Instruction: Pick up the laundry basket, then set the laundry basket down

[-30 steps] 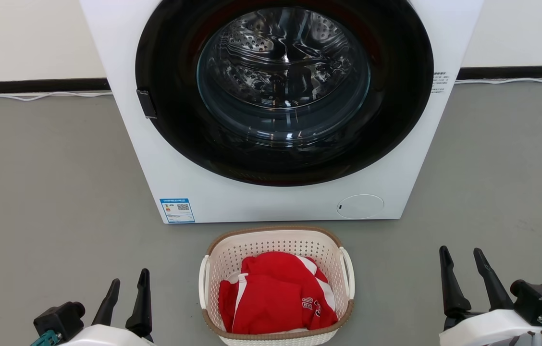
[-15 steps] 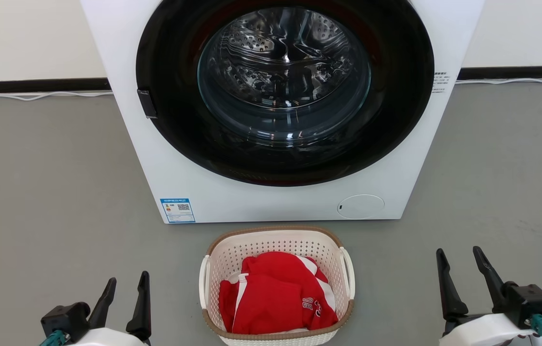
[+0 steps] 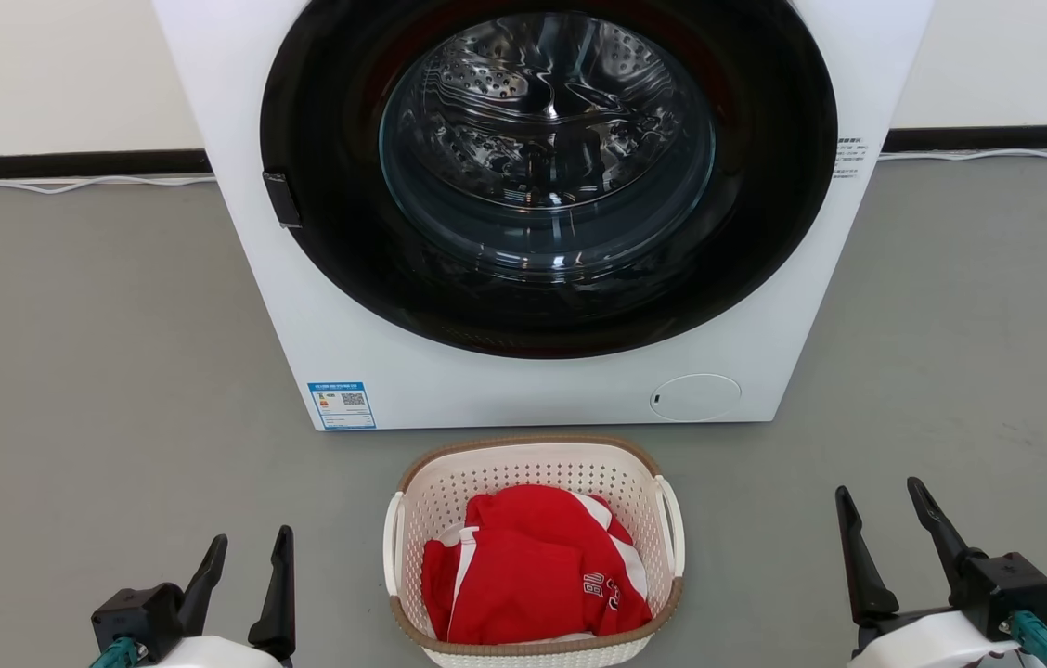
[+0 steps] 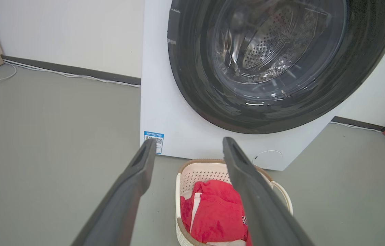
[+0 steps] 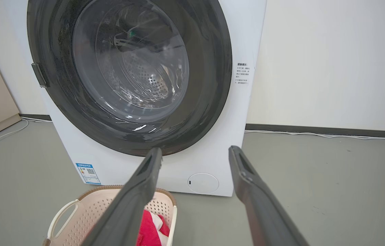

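Grey floor [image 3: 69, 371]: laundry basket [image 3: 523, 471] near wall cropped; red garment [image 3: 533, 575] hides bottom.

We face the washing machine [image 3: 533, 394], which stands on the floor [image 3: 69, 371] with its back toward the wall [image 3: 41, 74]. Just before its base, below the door, sits the laundry basket [image 3: 528, 442], and a garment [image 3: 533, 566] lies inside it. Our left gripper [image 3: 252, 535] hangs to the basket's left and our right gripper [image 3: 877, 488] to its right. Each is well apart from the basket, fingers pointing toward the machine. A cable [image 3: 50, 186] runs along the foot of the wall on both sides of the machine.
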